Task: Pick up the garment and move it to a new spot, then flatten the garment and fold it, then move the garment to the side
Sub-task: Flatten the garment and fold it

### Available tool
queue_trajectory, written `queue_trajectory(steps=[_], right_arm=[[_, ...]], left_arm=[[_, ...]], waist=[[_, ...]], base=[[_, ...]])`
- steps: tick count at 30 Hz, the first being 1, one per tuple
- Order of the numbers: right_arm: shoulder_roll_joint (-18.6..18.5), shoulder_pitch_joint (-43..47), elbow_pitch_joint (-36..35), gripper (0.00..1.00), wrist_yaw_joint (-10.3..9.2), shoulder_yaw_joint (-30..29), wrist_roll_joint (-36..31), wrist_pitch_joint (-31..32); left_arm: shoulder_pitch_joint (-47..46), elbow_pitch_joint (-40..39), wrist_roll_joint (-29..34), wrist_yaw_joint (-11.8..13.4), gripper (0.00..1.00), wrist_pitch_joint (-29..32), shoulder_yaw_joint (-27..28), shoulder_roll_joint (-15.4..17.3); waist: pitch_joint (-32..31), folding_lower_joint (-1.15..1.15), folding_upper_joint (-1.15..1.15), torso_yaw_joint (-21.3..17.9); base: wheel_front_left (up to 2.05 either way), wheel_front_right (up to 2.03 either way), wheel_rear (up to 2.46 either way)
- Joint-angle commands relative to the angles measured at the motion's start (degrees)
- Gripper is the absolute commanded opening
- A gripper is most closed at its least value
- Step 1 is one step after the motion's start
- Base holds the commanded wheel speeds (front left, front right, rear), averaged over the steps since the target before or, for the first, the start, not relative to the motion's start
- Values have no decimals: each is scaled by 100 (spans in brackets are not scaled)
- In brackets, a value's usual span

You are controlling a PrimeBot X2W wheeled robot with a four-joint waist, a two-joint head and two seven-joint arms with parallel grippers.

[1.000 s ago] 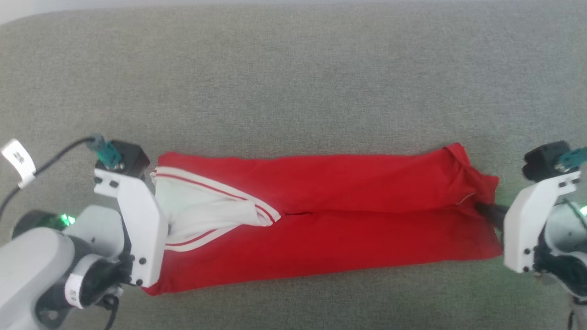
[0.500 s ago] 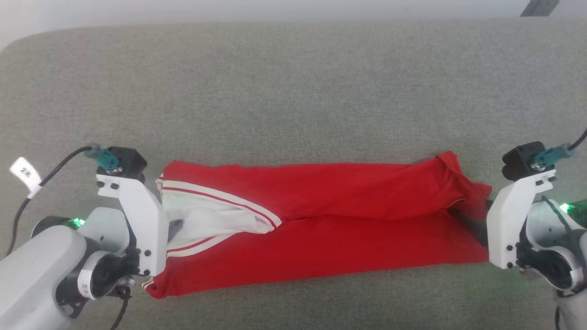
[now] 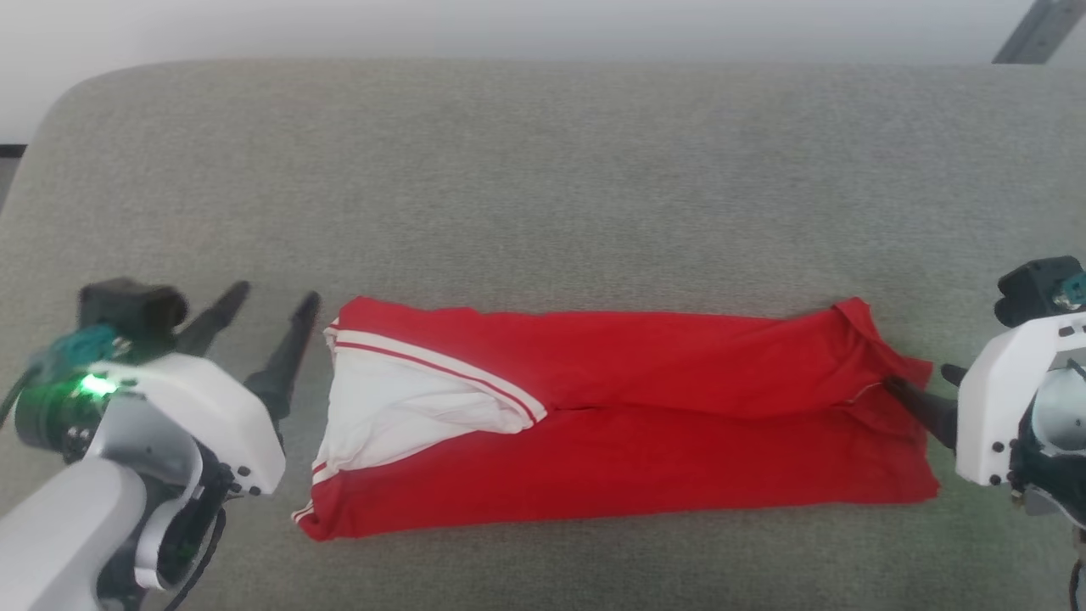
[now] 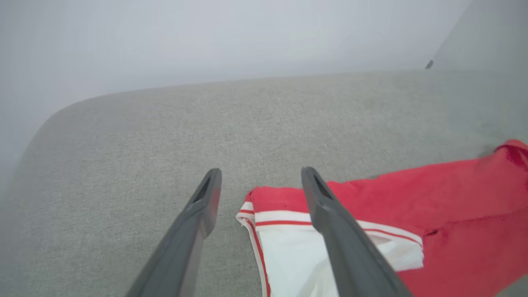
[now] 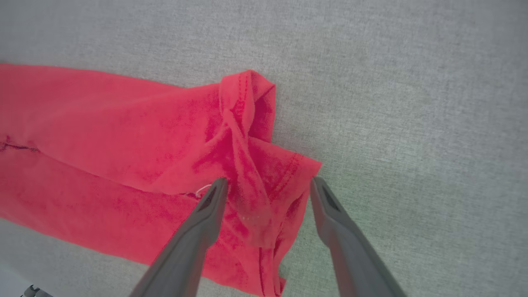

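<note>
Here's the garment [image 3: 628, 433], lying as a long red band, folded lengthwise, running left to right across the near half of the grey fabric-covered desk [image 3: 543, 170]. A seam line runs along its middle where two folded edges meet. At the left end a white sleeve [image 3: 399, 407] lies on top, edged with red-and-white stripes. At the right end the red hem is rumpled, with a small twisted fold sticking up at the far corner.

Over on the left, the left pincer [image 3: 276, 294] sits just off the sleeve end, fingers spread wide, nothing between them. From the left wrist view, that pincer [image 4: 260, 172] frames bare desk and the corner of the garment [image 4: 453, 206], one finger crossing in front of the striped trim.

On the right, the right pincer [image 3: 920, 377] is spread wide too and grips nothing. From its own wrist view the right pincer [image 5: 269, 180] straddles the bunched hem of the garment [image 5: 123, 136]: one finger over red cloth, the other just past the edge, over grey desk. Whether either finger touches the fabric, I can't tell.
</note>
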Motion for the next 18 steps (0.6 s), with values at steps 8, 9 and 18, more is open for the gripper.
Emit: queue_trajectory(steps=[8,9,18], right_arm=[[119,-241,704,100,0,-257,-14,461],[157,-282,786,100,0,-264,-6,486],[601,-396,1778,8,3,187,114,694]], left_arm=[[690,487,479,102,100,-1801,351,-381],[742,536,492,100,100,-1887,421,-474],[1401,780,1331,-244,100,-2026,1646,-1439]], waist=[[114,0,0,367],[134,0,0,409],[178,0,0,674]], base=[[0,0,0],[0,0,0],[0,0,0]])
